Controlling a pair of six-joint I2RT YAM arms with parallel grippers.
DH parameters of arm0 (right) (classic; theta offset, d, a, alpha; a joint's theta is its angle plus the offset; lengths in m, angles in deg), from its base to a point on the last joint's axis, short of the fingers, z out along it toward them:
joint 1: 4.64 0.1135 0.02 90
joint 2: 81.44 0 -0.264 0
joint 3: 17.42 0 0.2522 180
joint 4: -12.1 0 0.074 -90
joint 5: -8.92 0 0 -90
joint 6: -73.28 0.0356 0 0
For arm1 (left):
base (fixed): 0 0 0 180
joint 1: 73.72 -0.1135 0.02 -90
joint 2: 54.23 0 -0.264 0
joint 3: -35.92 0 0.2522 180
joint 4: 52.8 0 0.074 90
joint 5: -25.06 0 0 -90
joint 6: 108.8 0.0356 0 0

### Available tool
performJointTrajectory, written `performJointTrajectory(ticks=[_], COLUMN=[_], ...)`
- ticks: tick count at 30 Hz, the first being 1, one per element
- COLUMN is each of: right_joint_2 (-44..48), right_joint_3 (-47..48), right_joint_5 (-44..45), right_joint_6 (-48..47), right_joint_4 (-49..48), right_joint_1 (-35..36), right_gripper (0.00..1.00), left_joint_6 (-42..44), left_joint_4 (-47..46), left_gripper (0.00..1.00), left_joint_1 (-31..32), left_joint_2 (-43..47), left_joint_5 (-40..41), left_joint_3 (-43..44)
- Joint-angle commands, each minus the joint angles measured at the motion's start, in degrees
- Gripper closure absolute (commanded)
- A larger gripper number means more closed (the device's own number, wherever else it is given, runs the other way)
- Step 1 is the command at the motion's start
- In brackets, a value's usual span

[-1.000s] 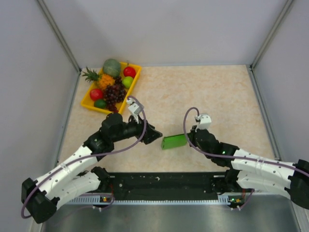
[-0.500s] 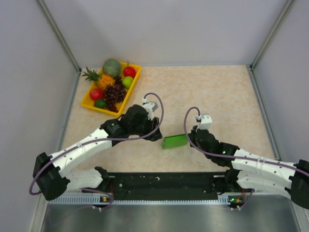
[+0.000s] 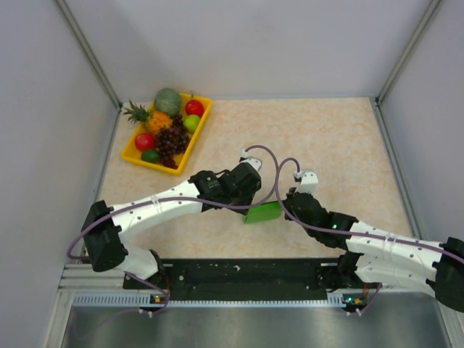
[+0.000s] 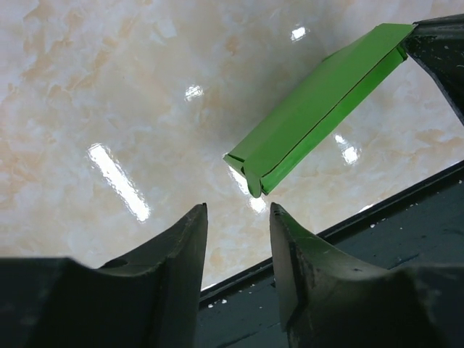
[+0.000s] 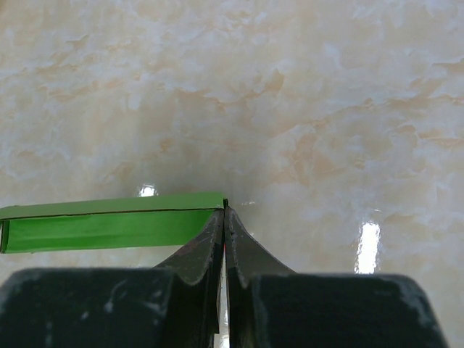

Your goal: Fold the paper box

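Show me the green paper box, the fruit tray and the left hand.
paper box (image 4: 312, 109), left wrist view, flat top face
fruit tray (image 3: 206, 109), top external view, yellow rim
left hand (image 4: 238, 210), left wrist view, between fingertips

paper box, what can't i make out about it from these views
Top external: the left arm overlaps the far left edge of the paper box.
Right wrist: the picture's left edge cuts off the box's other end, and the shut right gripper hides how much card it pinches.
Left wrist: the right gripper's finger covers the box's far end.
All views: its underside and inner folds are hidden.
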Motion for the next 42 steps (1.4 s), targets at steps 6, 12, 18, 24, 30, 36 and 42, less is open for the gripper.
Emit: performJointTrajectory(ticks=[6, 12, 18, 24, 30, 36, 42], right_joint_2=[-0.4, -0.32, -0.23, -0.49, -0.76, -1.37, -2.69], right_joint_3=[2.0, 2.26, 2.26, 2.44, 2.17, 2.43, 2.96], right_joint_5=[0.07, 0.07, 0.25, 0.34, 1.39, 2.8, 3.06], right_joint_6=[0.68, 0.59, 0.94, 1.2, 2.61, 4.1, 5.16], right_joint_4=[3.04, 3.48, 3.83, 3.83, 3.92, 4.36, 4.71], right_joint_1=[0.9, 0.99, 1.08, 1.25, 2.39, 3.8, 4.33], right_gripper=[1.0, 1.0, 1.0, 1.0, 1.0, 1.0, 1.0], left_joint_6=[-3.7, -4.32, -4.41, -4.93, -6.25, -9.33, -14.51], left_joint_4=[3.74, 3.65, 3.74, 5.05, 6.02, 5.94, 4.8], left_gripper=[0.57, 0.63, 0.71, 0.79, 0.91, 1.0, 1.0], left_joint_1=[2.56, 3.0, 3.0, 3.0, 3.0, 2.65, 2.04], left_joint_2=[-4.78, -7.15, -9.96, -10.76, -10.84, -11.64, -11.03], left_joint_5=[5.79, 5.7, 5.09, 6.49, 9.04, 7.46, 5.88], left_joint_3=[6.16, 8.35, 9.68, 10.29, 10.29, 11.17, 10.38])
